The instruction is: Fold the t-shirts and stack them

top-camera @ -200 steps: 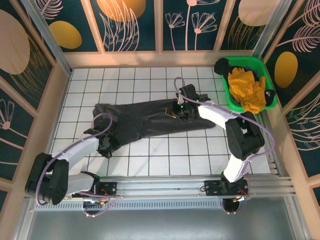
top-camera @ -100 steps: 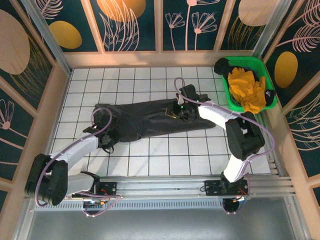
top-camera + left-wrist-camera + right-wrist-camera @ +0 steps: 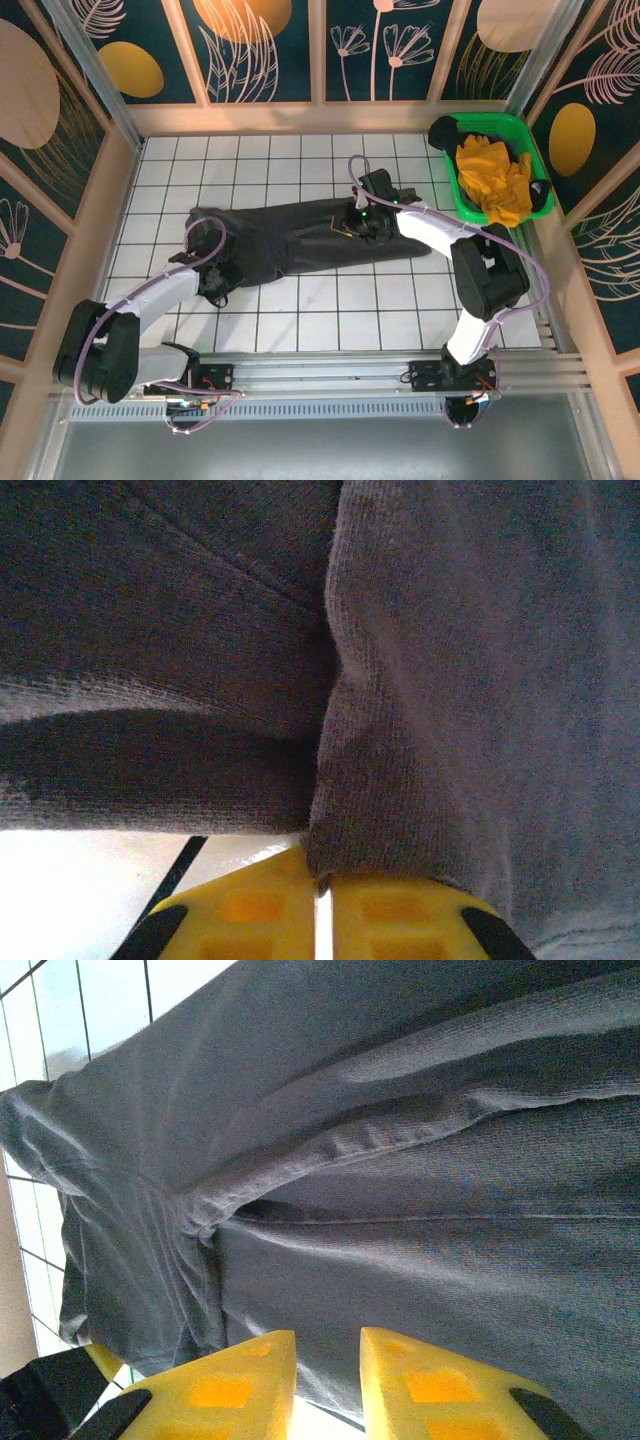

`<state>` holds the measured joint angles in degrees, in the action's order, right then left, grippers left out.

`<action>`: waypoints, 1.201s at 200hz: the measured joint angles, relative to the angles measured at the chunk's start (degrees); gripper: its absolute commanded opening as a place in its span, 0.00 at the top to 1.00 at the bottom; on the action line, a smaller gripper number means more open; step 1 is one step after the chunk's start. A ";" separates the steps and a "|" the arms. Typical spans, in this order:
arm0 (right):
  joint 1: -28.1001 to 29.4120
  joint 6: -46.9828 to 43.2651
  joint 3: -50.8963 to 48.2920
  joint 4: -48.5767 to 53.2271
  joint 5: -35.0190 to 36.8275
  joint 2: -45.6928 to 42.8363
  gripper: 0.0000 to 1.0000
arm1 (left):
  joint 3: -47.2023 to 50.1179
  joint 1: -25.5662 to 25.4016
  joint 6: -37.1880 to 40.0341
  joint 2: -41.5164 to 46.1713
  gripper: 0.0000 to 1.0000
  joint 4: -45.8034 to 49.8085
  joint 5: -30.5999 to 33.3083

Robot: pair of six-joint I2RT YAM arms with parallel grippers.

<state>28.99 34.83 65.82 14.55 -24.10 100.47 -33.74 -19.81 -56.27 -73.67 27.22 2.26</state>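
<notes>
Centrally, the grey shirt (image 3: 290, 238) is laid lengthwise across the tiled desk (image 3: 340, 310). Its near-left edge is pinched by the left claw (image 3: 320, 905), whose fingers are pressed together on a fold. The right claw (image 3: 328, 1385) hovers above the shirt's right part, fingers slightly parted.

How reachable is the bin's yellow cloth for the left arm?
Probably not. The yellow cloth lies in the bin at the far right corner; the left gripper is shut on the shirt at its left end, with the right arm between.
</notes>
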 measured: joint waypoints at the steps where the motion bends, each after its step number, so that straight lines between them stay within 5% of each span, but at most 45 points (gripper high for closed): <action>1: 0.00 0.00 0.00 0.00 0.00 0.00 0.75 | 0.00 0.00 0.02 0.00 0.96 0.00 -0.02; 240: -1.38 0.13 -1.01 -0.26 0.61 0.00 0.76 | -5.11 -2.67 -5.66 10.45 1.00 16.61 -15.39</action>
<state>27.62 34.96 64.82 14.28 -23.49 100.47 -38.85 -22.48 -61.93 -63.22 43.83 -13.13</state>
